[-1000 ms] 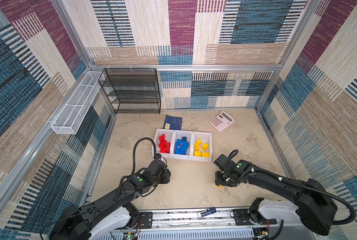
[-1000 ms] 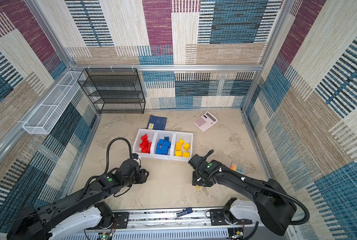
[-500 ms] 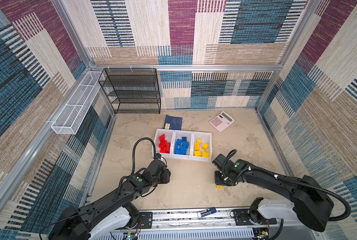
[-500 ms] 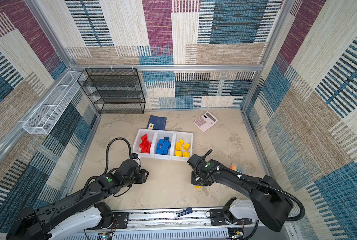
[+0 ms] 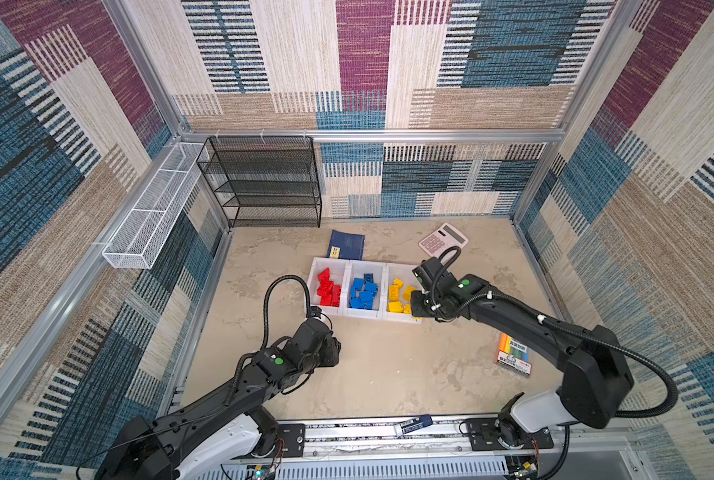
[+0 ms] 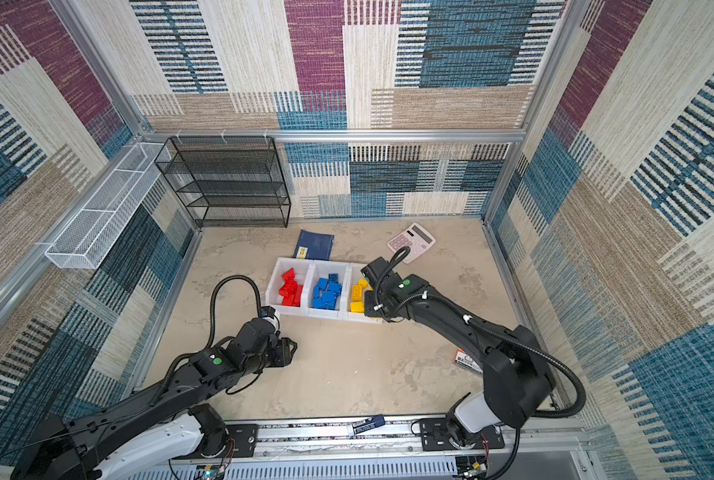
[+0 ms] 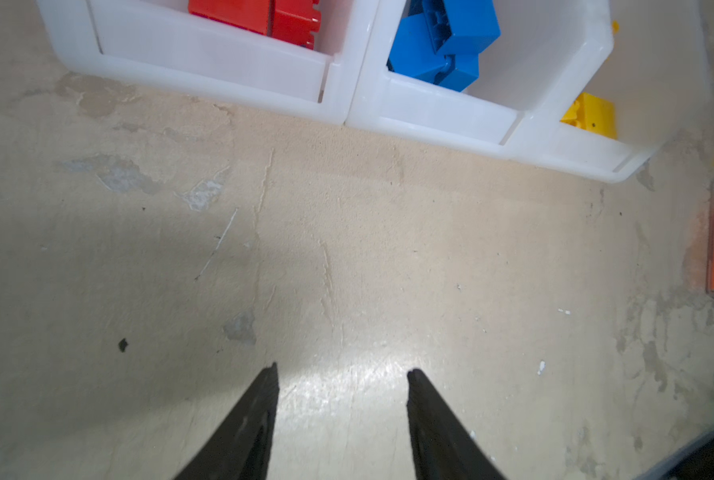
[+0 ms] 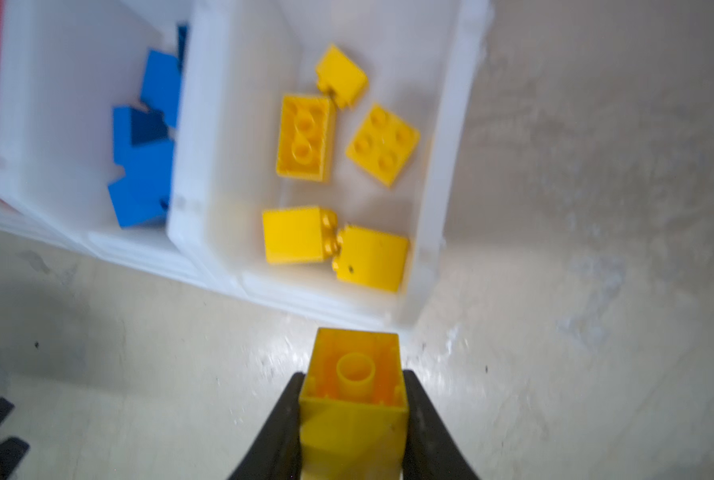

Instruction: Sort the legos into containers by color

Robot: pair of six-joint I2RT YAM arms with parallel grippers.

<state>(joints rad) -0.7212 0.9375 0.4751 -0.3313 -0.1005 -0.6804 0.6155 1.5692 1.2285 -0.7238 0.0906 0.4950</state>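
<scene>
Three joined white containers hold sorted legos: red, blue and yellow. My right gripper is shut on a yellow lego, hollow underside facing the camera, just in front of the yellow container's low lip. In both top views this gripper hangs at that bin's front right corner. My left gripper is open with nothing between its fingers, over bare floor in front of the red and blue bins, also seen in a top view.
A dark-blue booklet and a pink calculator lie behind the bins. A marker pack lies on the floor to the right. A black mesh rack and a white wire basket stand at the back left.
My right gripper shut on the yellow lego that lay on the floor and carried it back up to the yellow container's front. The left arm has not moved.
</scene>
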